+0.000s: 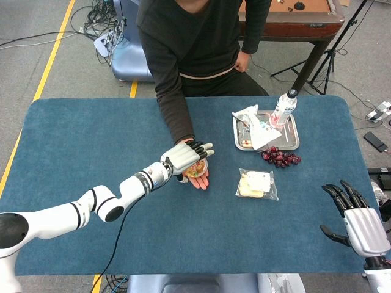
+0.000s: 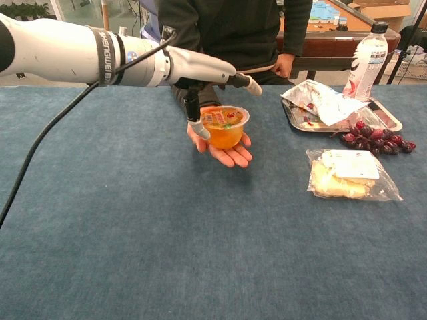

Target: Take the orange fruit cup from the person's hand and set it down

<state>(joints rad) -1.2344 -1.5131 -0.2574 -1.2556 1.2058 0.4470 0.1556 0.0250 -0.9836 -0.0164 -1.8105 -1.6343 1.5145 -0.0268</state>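
The orange fruit cup (image 2: 224, 127) rests on the person's open palm (image 2: 227, 150) over the middle of the blue table; in the head view the cup (image 1: 197, 171) is mostly hidden. My left hand (image 1: 186, 158) hovers just above the cup, fingers stretched out over its lid. In the chest view the left hand (image 2: 203, 73) has its thumb pointing down beside the cup's left side, fingers apart, holding nothing. My right hand (image 1: 361, 221) sits open at the table's near right corner, fingers spread.
A metal tray (image 1: 292, 145) at the back right holds a water bottle (image 1: 284, 108) and a crumpled wrapper (image 1: 253, 122). Red grapes (image 1: 280, 157) lie in front of it, and a bagged snack (image 1: 258, 184) lies right of the person's hand.
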